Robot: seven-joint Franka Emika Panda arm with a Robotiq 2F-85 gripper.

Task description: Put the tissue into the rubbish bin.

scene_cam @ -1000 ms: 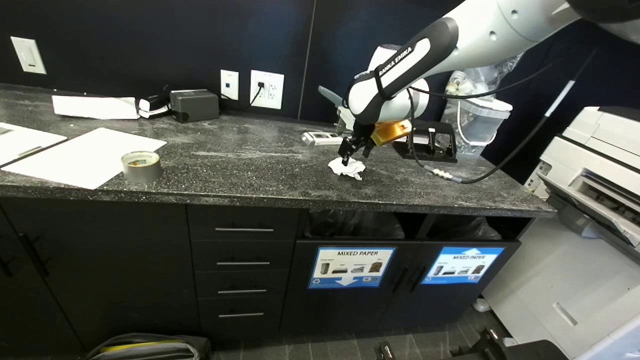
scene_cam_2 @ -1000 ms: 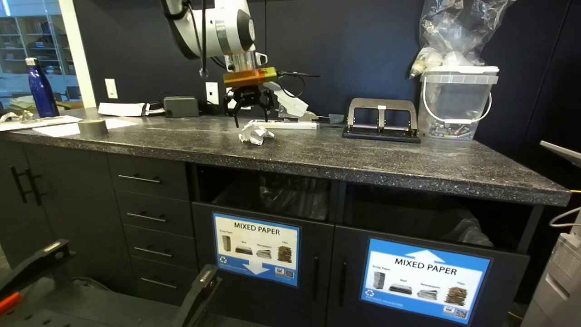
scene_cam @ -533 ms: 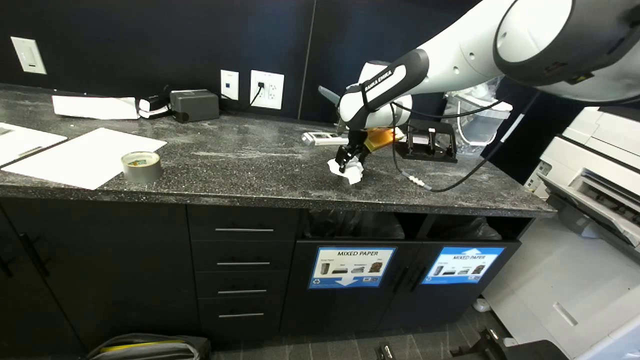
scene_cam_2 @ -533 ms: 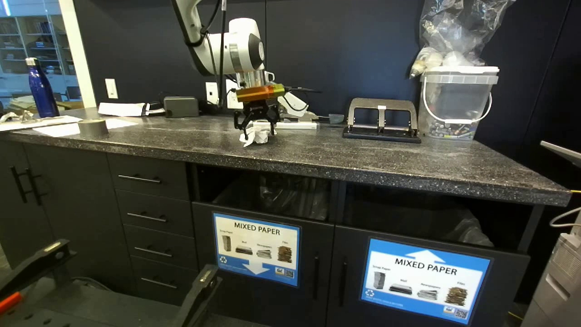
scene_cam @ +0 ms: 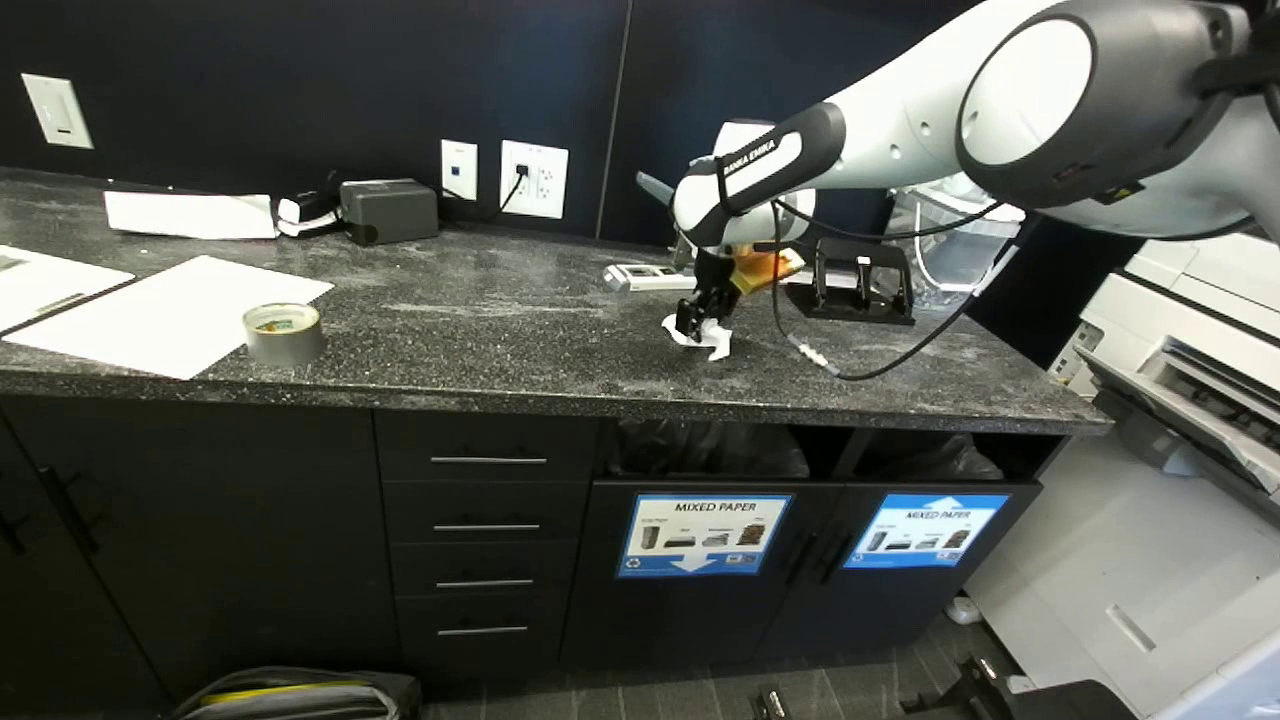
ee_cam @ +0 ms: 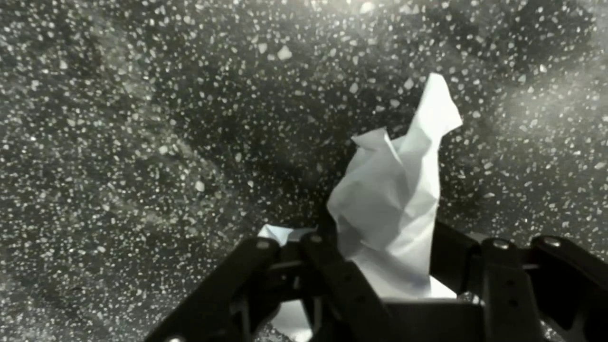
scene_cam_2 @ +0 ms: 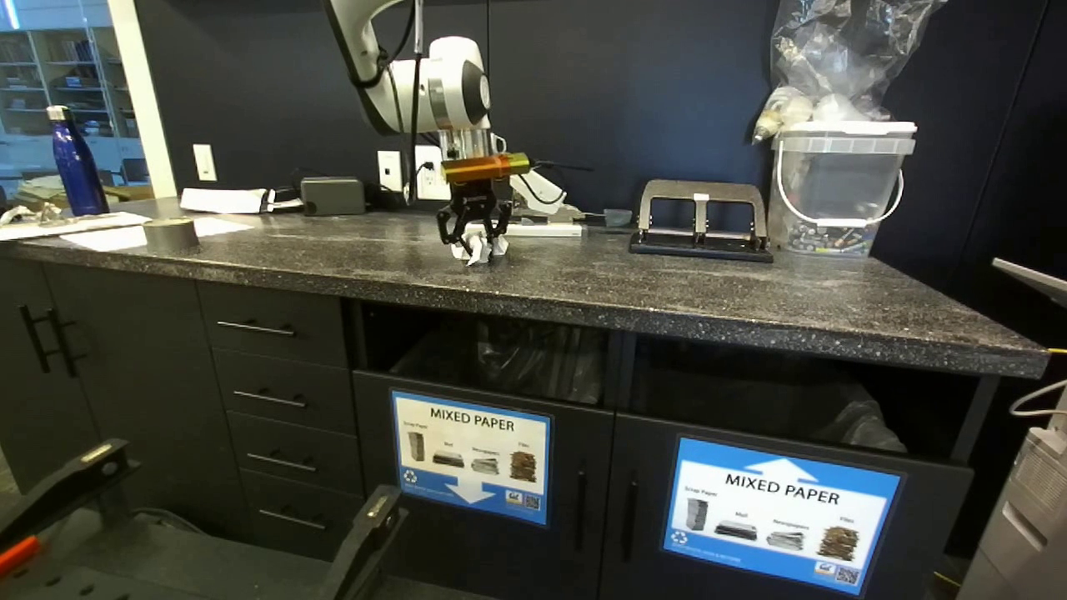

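Observation:
The crumpled white tissue (ee_cam: 394, 190) lies on the dark speckled countertop (scene_cam_2: 667, 279), bunched up between my fingers. In the wrist view my gripper (ee_cam: 384, 247) comes from the bottom edge, its jaws part-way together and shut on the tissue, which touches both sides. A fold sticks up beyond the fingertips, and a scrap shows outside the left finger. In both exterior views the gripper (scene_cam: 702, 325) is down at the counter with the tissue (scene_cam_2: 479, 250) under it. The rubbish bin (scene_cam_2: 927, 508) is the cabinet compartment below with the whiter sign and a dark slot above.
The twin compartment (scene_cam_2: 575, 450), with a bluer sign, adjoins the bin. The counter's front edge (scene_cam_2: 542, 300) overhangs both slots. A hole punch (scene_cam_2: 700, 221) and a clear tub (scene_cam_2: 842, 192) stand at the back. A tape roll (scene_cam: 283, 335) and paper (scene_cam: 180, 310) lie farther along.
The gripper has come down over the tissue and its fingers have moved closer together. The tissue is now squeezed narrower between them. The arm has shifted slightly in the last half second.

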